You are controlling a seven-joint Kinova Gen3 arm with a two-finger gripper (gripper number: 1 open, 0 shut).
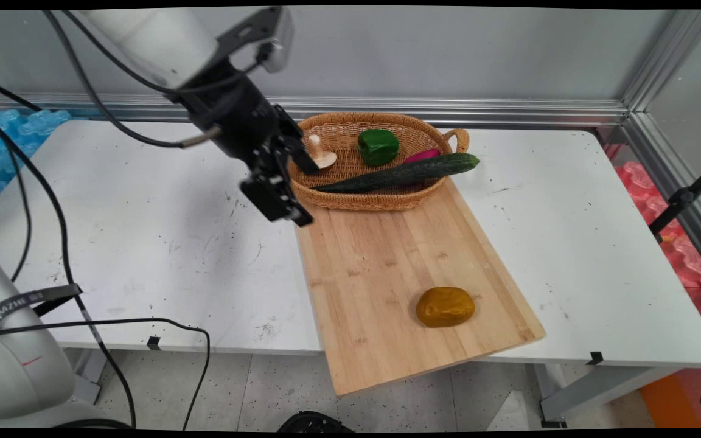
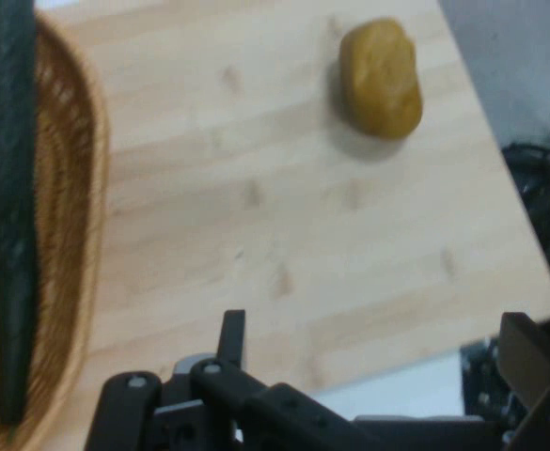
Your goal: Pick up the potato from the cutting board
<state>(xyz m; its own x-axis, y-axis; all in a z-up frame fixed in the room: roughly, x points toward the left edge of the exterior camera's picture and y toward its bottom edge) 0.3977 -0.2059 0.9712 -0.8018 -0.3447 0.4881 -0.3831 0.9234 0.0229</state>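
Black two-finger gripper: jaws apart, empty, beside oval wicker basket w/ long dark-green cucumber; yellow-brown lump on bamboo board, white table.

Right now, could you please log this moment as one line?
end effector: open, empty | above cutting board corner by basket | potato on board

The robot arm is big, round and white. Its wrist part is black. A shiny grey and black box sits on top of the wrist. At the end is a black gripper with two flat fingers and black bars joined by small round silver pins. Thin black cables hang from the arm. The white base has a grey strap with letters on it.
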